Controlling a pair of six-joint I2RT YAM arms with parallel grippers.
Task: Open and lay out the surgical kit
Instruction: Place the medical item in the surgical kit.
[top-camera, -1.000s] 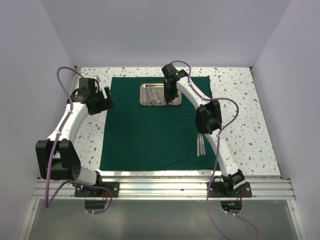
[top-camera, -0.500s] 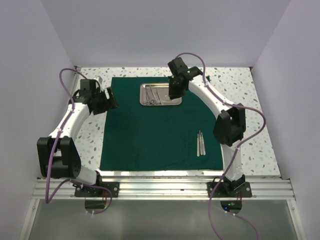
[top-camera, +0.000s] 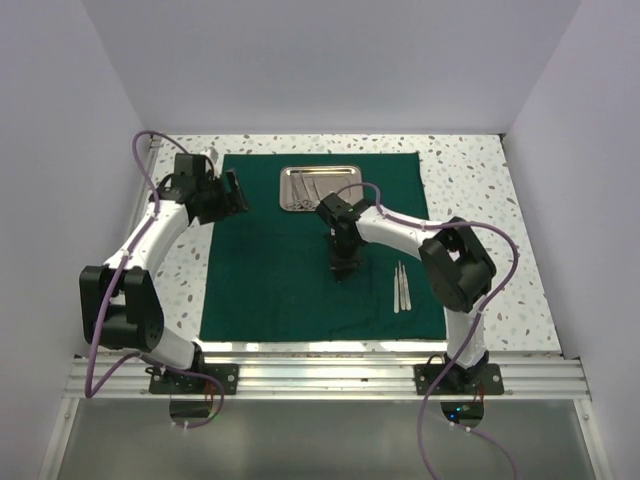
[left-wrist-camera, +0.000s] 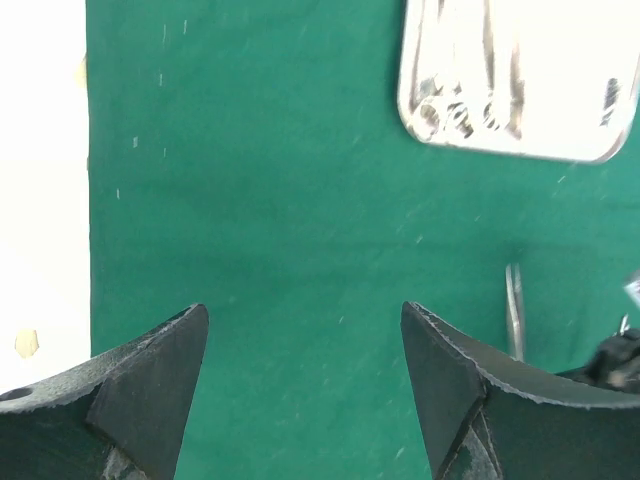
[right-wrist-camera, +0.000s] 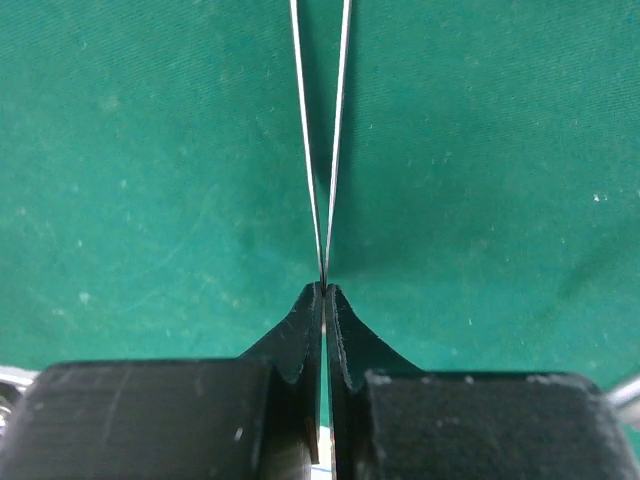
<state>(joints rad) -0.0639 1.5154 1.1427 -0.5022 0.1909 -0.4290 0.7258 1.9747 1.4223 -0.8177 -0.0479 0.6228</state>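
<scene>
Pinching: the right gripper (right-wrist-camera: 324, 290) has its jaws pressed together on the joined end of a pair of tweezers (right-wrist-camera: 337, 150); the two thin arms splay forward, low over the cloth.
Idle side: the left gripper (left-wrist-camera: 303, 330) hovers over the far-left part of the drape, jaws spread wide with nothing between them.
Wrap: the dark green drape (top-camera: 300, 270) lies opened flat on the speckled table (top-camera: 480, 200).
Tray: the steel tray (top-camera: 320, 187) sits on the drape at its far middle, with ring-handled instruments (left-wrist-camera: 470, 110) lying in it.
Laid out: three slim silver instruments (top-camera: 400, 288) lie side by side on the near right of the drape, just right of the right gripper.
Handling: the tweezers look light, springy and slick. A pinch at the joined end leaves the arms free, but so thin a piece could swivel in the grip. The drape is soft and would likely wrinkle if a tip dragged across it.
Step, as judged: setting the tweezers down beside the three instruments.
</scene>
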